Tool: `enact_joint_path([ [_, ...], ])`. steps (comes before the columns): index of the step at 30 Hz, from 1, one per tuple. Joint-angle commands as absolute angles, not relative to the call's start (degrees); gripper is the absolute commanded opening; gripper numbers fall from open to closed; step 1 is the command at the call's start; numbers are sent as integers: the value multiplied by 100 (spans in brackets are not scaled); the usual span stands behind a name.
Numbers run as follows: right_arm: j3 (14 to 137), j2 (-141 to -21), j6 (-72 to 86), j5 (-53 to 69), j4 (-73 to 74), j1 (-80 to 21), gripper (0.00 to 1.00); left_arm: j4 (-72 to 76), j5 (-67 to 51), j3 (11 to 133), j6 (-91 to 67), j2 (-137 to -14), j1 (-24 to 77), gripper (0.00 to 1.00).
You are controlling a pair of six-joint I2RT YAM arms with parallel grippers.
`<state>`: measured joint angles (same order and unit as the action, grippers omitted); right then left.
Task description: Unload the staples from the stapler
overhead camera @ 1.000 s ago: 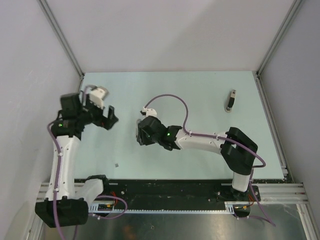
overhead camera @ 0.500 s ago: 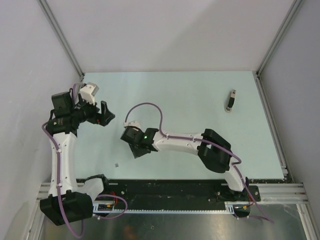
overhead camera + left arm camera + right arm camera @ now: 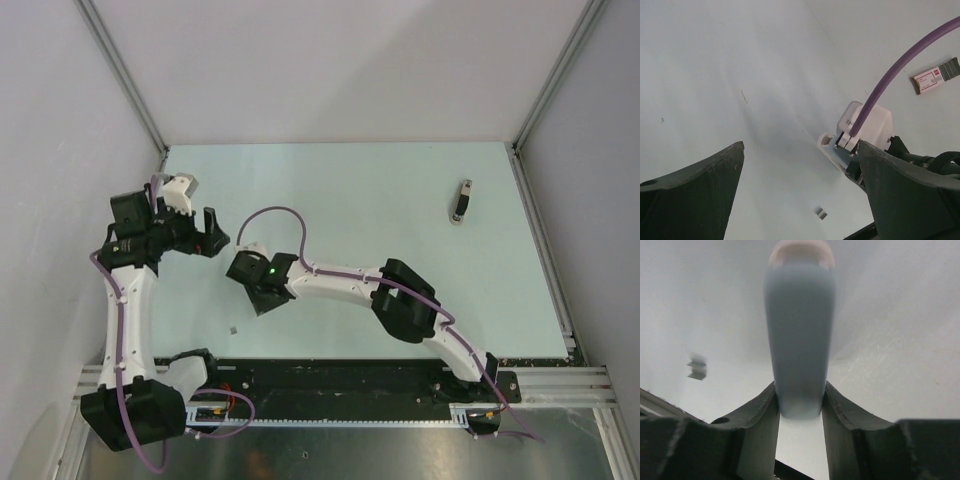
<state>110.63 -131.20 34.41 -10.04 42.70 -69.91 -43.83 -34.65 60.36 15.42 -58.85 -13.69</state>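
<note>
My right gripper (image 3: pixel 800 390) is opening around the stapler (image 3: pixel 800 330), a pale blue-grey body with a white tip that points away from the wrist, just above the table. In the top view this gripper (image 3: pixel 262 297) sits left of centre and hides the stapler. A tiny grey block of staples (image 3: pixel 233 329) lies loose on the table near the front edge, to the gripper's left; it shows blurred in the right wrist view (image 3: pixel 697 367). My left gripper (image 3: pixel 218 238) hangs open and empty beside the right wrist; below its fingers (image 3: pixel 690 195) lie the same staples (image 3: pixel 822 214).
A small red-and-white box (image 3: pixel 935 76) lies far off at the back right of the table (image 3: pixel 462 200). The right arm's purple cable (image 3: pixel 900 75) arcs across the left wrist view. Grey walls close the table on three sides; a black rail (image 3: pixel 350 372) runs along the front.
The right arm has swung left and nearer the front with the stapler in its jaws. The left arm has drawn back to the left and its jaws have widened a little.
</note>
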Motion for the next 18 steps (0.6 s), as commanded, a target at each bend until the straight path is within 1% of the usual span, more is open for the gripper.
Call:
enact_joint_path([
  [1, 11485, -13291, 3415, -999, 4276, -7000, 47, -4204, -3390, 6034, 1381, -5922, -1410, 99],
  [3, 11537, -13248, 3398, -995, 4268, -6988, 57, -4209, -3410, 6037, 1409, -6025, -1416, 99],
  [4, 11547, -13207, 3404, -976, 4257, -6970, 60, -4209, -3414, 6042, 1403, -6071, -1415, 99],
  [6, 11540, -13121, 3420, -899, 4226, -6935, 63, -4203, -3422, 6061, 1392, -6143, -1413, 99],
  [11, 11459, -12713, 3421, -866, 4283, -6835, 65, -4202, -3414, 6100, 1411, -6262, -1407, 99],
  [14, 11127, -12134, 3368, -1038, 4220, -6680, 65, -4200, -3344, 6133, 1483, -6303, -1405, 100],
  [18, 10513, -11197, 3270, -1063, 3950, -6196, 64, -4193, -3375, 6166, 1491, -6363, -1388, 99],
])
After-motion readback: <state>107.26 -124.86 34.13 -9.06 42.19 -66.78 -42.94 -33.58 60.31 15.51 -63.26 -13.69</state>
